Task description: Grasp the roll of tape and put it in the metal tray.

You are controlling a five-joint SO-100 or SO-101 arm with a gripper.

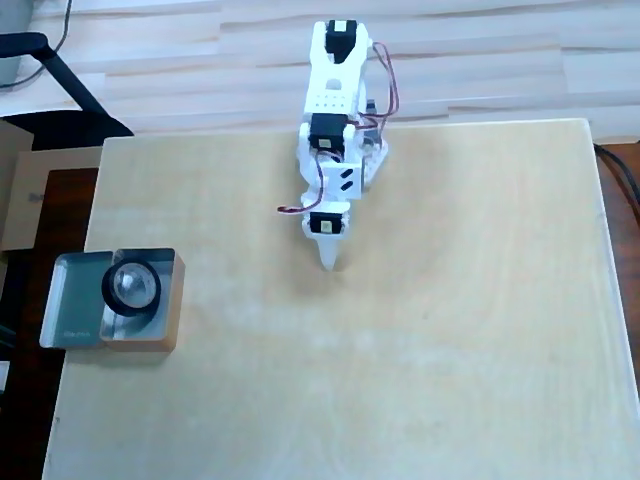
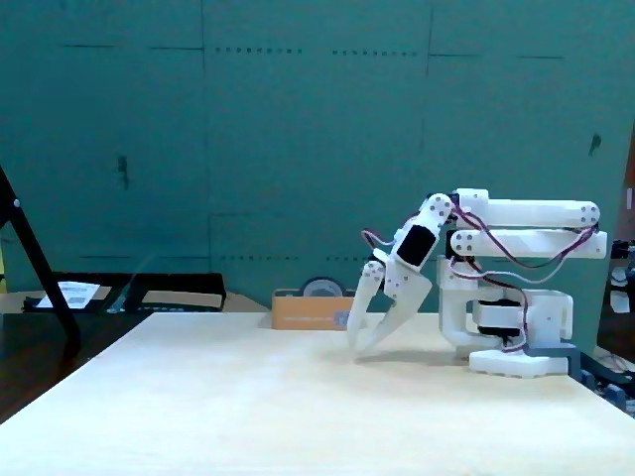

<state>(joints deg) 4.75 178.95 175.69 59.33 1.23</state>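
Pale wooden surface (image 1: 400, 380); tray (image 1: 75, 300) is fully visible from above, black tape (image 1: 131, 287) lies inside, hand (image 2: 354, 344) is nearly closed, empty.

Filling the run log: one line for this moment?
tape: roll of tape in metal tray, resting on its divider | gripper: empty, tips together, folded near base | table: otherwise bare
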